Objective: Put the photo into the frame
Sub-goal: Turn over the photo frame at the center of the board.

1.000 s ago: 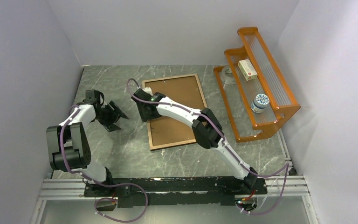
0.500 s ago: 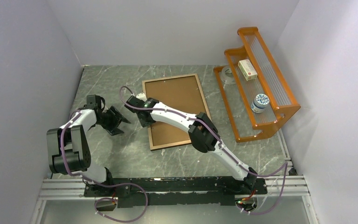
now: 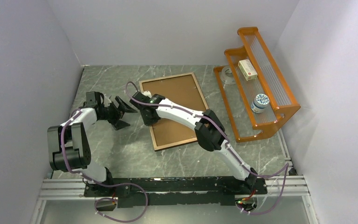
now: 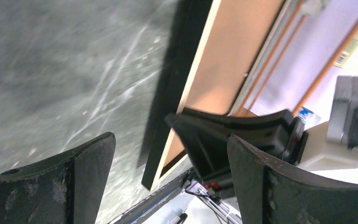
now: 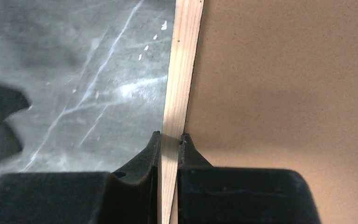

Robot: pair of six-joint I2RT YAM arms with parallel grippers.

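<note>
The frame (image 3: 202,101) lies back-up on the table with the brown backing board (image 3: 177,93) inside its light-wood border. My right gripper (image 3: 145,108) is shut on the frame's left border; in the right wrist view its jaws (image 5: 170,137) pinch the wood strip (image 5: 184,56) beside the board (image 5: 284,93). My left gripper (image 3: 124,113) is open and empty just left of that edge. In the left wrist view (image 4: 170,140) it faces the frame's dark side edge (image 4: 168,93) and the right gripper (image 4: 228,133). The photo is not in view.
An orange rack (image 3: 279,84) stands at the right, holding a white box (image 3: 247,69) and a round tin (image 3: 261,102). A tape roll (image 3: 227,74) lies at its foot. Grey walls close in the left, back and right.
The right gripper has shifted with the frame's left edge, and the frame has turned slightly. The left gripper has swung up and right toward that edge.
</note>
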